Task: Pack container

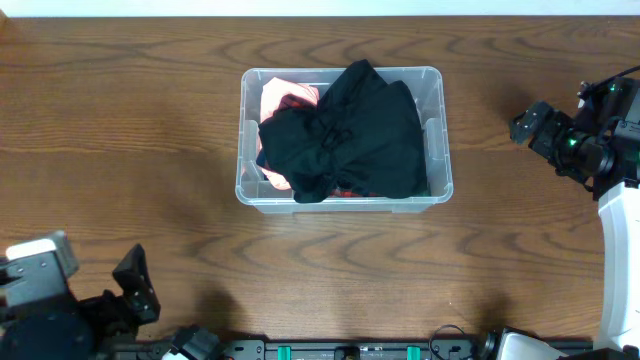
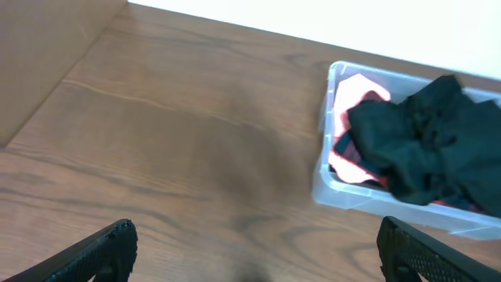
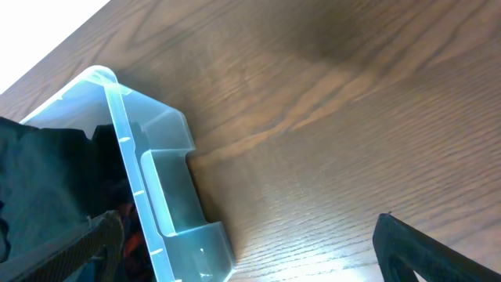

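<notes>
Centrally, just toward 12 o'clock, the container (image 1: 243, 130) sat on the table (image 1: 120, 130), filled with a black garment (image 1: 350, 130) over what looked like pink cloth (image 1: 280, 98). The left gripper (image 2: 258, 244) at 7 o'clock and the right gripper (image 3: 250, 247) at 3 o'clock gaped wide, holding nothing.

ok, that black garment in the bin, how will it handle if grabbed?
Probably floppy: the black garment lies crumpled in folds, so it should drape. Likely light. It mounds over the container rim, so a tug may spill it.
</notes>
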`<move>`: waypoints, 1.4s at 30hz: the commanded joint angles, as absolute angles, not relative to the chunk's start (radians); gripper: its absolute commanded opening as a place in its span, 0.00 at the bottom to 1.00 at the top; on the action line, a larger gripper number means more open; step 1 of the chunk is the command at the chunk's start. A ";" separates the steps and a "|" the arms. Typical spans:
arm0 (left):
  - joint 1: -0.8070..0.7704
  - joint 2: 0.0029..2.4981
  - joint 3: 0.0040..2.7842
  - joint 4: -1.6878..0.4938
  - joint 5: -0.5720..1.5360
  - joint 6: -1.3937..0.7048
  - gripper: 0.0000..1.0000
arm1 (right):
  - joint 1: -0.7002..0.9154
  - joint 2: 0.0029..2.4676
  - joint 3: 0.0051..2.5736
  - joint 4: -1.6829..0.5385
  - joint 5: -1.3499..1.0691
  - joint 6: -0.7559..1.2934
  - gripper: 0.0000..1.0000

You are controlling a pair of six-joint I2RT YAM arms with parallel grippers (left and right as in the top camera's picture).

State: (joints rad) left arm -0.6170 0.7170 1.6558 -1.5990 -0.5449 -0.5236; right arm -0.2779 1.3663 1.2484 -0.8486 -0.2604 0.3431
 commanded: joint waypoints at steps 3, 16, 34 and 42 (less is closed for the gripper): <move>-0.610 0.685 1.535 -1.505 -0.622 -0.490 0.98 | -0.288 1.367 1.251 -0.850 -0.258 0.324 0.99; -0.277 0.342 0.911 -0.915 -0.516 -0.457 0.98 | -0.288 1.367 1.251 -0.850 -0.258 0.324 0.99; -0.046 0.032 0.252 -0.196 -0.370 -0.345 0.98 | -0.288 1.367 1.251 -0.850 -0.258 0.324 0.99; -0.046 0.006 0.113 -0.036 -0.370 -0.353 0.98 | -0.288 1.367 1.251 -0.850 -0.258 0.324 0.99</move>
State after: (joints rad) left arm -0.0521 0.0246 0.1413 -0.0658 -0.3717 -0.3649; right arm -0.2779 1.3663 1.2480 -0.8490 -0.2604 0.3428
